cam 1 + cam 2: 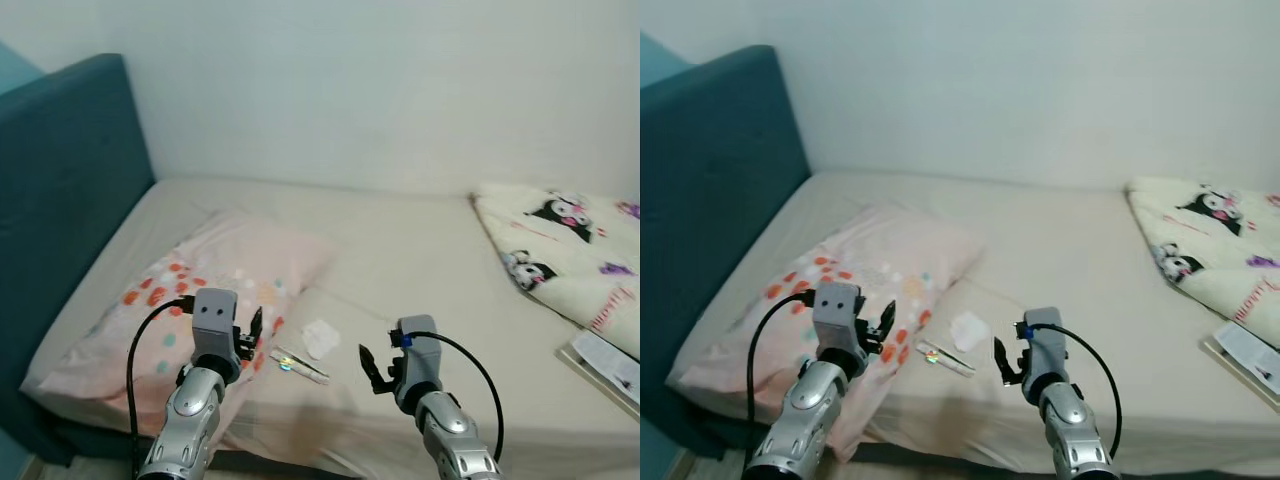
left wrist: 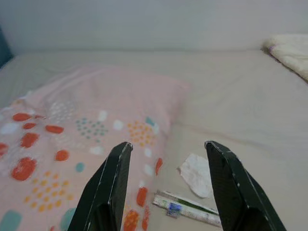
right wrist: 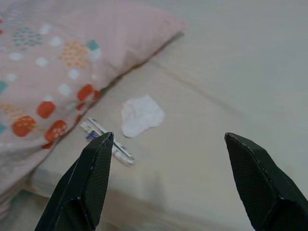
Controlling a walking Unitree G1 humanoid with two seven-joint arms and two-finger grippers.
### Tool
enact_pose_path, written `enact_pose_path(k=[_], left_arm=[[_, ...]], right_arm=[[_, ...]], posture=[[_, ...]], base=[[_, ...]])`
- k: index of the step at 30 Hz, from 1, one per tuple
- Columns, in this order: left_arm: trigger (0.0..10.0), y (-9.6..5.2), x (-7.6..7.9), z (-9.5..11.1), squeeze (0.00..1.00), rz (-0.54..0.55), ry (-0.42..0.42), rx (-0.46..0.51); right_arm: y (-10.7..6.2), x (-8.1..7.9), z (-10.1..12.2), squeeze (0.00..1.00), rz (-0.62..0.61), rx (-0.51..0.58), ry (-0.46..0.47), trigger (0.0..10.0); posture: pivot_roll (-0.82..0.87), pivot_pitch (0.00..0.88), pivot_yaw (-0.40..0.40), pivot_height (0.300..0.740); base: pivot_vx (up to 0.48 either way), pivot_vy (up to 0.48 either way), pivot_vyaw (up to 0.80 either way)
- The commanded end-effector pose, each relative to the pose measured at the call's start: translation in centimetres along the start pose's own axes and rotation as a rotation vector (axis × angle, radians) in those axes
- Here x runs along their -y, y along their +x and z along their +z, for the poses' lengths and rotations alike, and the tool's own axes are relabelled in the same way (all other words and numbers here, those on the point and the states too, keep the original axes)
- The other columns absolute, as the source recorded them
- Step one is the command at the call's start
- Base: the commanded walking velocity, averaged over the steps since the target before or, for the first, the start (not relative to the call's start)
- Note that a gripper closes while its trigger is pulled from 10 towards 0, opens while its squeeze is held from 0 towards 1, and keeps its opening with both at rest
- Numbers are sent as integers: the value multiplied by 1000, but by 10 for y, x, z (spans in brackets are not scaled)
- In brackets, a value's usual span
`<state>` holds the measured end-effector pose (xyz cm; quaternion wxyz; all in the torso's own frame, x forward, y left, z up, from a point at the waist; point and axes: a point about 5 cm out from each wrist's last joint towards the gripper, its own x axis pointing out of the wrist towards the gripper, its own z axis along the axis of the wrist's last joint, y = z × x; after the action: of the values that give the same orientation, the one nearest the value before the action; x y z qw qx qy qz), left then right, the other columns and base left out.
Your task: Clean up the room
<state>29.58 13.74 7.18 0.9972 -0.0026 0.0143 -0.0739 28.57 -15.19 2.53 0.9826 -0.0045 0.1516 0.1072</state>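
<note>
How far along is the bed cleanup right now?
Nothing looks picked up yet. The white tissue and the thin wrapper lie on the sheet beside the pink pillow. Both tools are open and hold nothing: the left tool over the pillow's corner, the right tool near the litter. Left to do: grasp both scraps. The folded blanket sits at the far right.

Head views downward; wrist views over bed

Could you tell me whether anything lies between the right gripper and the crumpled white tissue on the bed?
Nothing visible does. The open right gripper hovers over bare beige sheet beside the crumpled white tissue; the thin wrapper lies off to the side.
</note>
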Motion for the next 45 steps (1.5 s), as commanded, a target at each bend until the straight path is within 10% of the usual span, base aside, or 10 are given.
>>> enact_pose_path(k=[1, 45], left_arm=[[10000, -1, -5, -6, 0, 23, 1, -39], [10000, -5, -10, -12, 0, 35, 1, -85]], right_arm=[[2, -3, 4, 0, 10, 20, -19, 10000], [6, -1, 13, 0, 32, 37, -76, 10000]], posture=[[-19, 0, -60, 740], [-18, 0, -68, 740]], base=[[0, 0, 0], [0, 0, 739]])
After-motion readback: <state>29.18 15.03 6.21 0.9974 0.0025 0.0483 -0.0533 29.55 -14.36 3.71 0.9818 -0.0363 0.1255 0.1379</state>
